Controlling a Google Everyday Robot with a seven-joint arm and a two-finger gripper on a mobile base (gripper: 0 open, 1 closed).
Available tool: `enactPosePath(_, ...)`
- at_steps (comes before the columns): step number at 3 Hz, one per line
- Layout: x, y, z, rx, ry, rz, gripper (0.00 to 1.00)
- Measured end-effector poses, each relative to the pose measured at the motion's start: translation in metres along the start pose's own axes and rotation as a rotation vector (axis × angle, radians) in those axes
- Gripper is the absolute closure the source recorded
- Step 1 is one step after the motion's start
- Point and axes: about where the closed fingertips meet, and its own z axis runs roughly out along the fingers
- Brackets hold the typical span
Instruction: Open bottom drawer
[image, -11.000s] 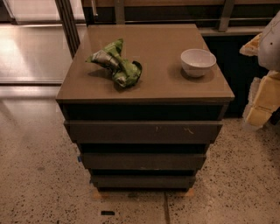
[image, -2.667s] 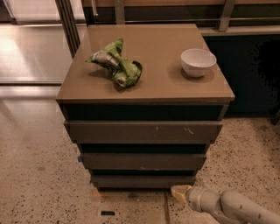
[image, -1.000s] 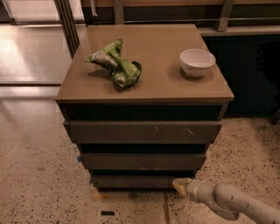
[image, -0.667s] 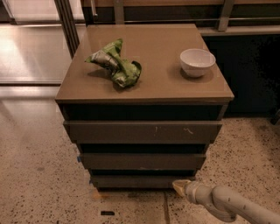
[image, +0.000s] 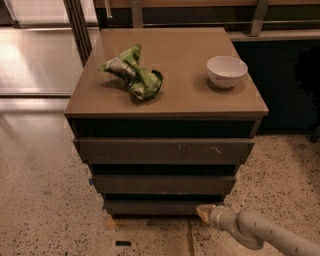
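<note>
No writing can be read on the crumpled green packet (image: 134, 75); its print is too blurred to tell. It lies on the left half of the brown cabinet top (image: 175, 45), with a plain white bowl (image: 226, 71) well apart from it near the cabinet's right edge.

The cabinet stands on speckled terrazzo floor (image: 40, 210), with a dark wall and metal rails behind it and a glossy pale floor beyond its left side.

Of its three dark fronts, the top drawer (image: 165, 150) shows pale scratches. The bottom drawer (image: 150, 207) sits lowest, just above the floor.

The gripper (image: 204, 213) reaches in low from the cabinet's right, its pale tip at the bottom drawer's right end. It is shut, but whether it holds anything, I cannot tell.
</note>
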Motion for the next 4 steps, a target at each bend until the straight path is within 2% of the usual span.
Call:
enactPosePath(1, -0.031, -0.035, 0.030, 0.047, -0.026, -0.067, 1.00)
enactPosePath(2, -0.029, -0.034, 0.030, 0.049, -0.026, -0.070, 1.00)
enactPosePath(3, -0.017, -0.033, 0.029, 0.083, -0.014, -0.027, 1.00)
enactPosePath(4, -0.004, -0.033, 0.030, 0.155, -0.022, 0.008, 1.00)
